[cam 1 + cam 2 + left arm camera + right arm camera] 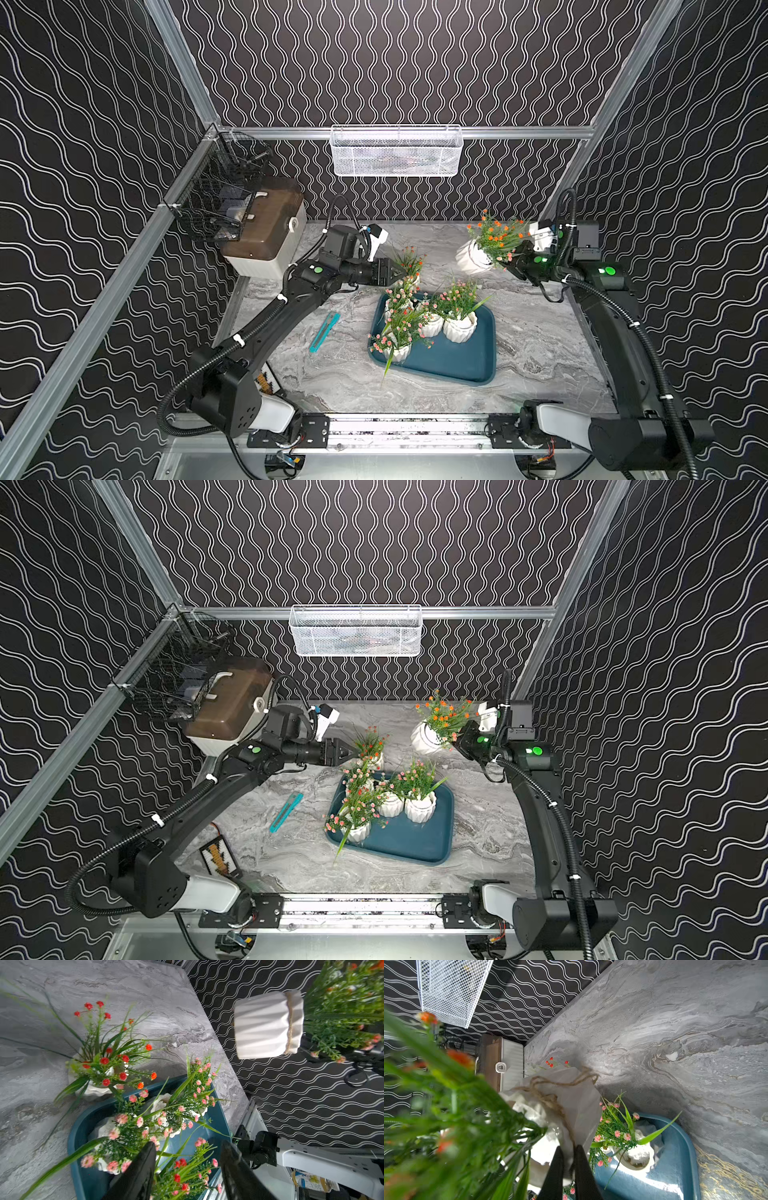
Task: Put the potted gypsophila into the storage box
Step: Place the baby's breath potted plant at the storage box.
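Right pincer point(503, 261) clamped on the orange gypsophila pot point(473, 257), held clear of the counter point(540, 353) at the far right, pot tilted, blossoms toward the right arm. Left pincer point(395, 272) jaws apart, tips at the foliage of the red gypsophila pot point(410, 262), which stands on the counter just beyond the far-left corner of the storage box point(457, 365). Four pink gypsophila pots point(459, 330) upright inside the storage box, grouped along its far and left sides. Teal utility knife point(325, 332) on the counter left of the box. Same layout in both top views.

Left wrist: fingers point(141, 1174) well apart, only leaves and a few red and pink blossoms between them; can't tell if they touch. Red gypsophila pot point(93, 1086) just outside the storage box point(83, 1178) corner. Orange gypsophila pot point(266, 1024) in the air, on its side, seen against the wall.

Right wrist: fingers point(556, 1172) pressed together on the orange gypsophila pot point(577, 1105) rim beside its twine band. Storage box point(679, 1157) and one pink pot in view past the fingers.
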Robot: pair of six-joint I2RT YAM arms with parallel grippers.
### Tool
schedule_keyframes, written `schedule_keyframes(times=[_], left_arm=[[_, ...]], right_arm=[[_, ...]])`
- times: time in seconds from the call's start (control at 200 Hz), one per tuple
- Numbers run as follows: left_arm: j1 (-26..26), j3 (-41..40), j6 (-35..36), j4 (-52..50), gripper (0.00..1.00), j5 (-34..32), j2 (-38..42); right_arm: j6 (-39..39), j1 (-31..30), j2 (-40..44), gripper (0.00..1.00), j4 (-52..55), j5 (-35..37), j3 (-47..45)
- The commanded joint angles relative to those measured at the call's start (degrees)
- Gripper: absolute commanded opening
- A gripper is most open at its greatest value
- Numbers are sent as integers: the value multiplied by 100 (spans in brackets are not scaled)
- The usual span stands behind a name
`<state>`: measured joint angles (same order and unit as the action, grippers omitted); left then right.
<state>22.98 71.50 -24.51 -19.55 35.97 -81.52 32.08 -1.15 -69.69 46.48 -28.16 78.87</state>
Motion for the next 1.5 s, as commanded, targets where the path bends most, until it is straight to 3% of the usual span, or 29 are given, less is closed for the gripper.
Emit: schedule_keyframes(times=[0.0,0.686,0.961,1.106,1.496], left_arm=[[65,-10,244,297,54,341,39],[130,-174,311,691,54,574,189],[130,-180,276,706,53,584,169],[128,-189,264,724,53,583,215],[137,-150,246,604,53,524,149]], right_arm=[[-170,-34,156,0,83,-289,-33],[-711,-146,909,0,1005,-681,-739],[-767,-271,1247,0,1322,-310,-1041],[-562,-339,1482,0,1083,-365,-1627],[45,-1543,1643,0,814,634,-2199]])
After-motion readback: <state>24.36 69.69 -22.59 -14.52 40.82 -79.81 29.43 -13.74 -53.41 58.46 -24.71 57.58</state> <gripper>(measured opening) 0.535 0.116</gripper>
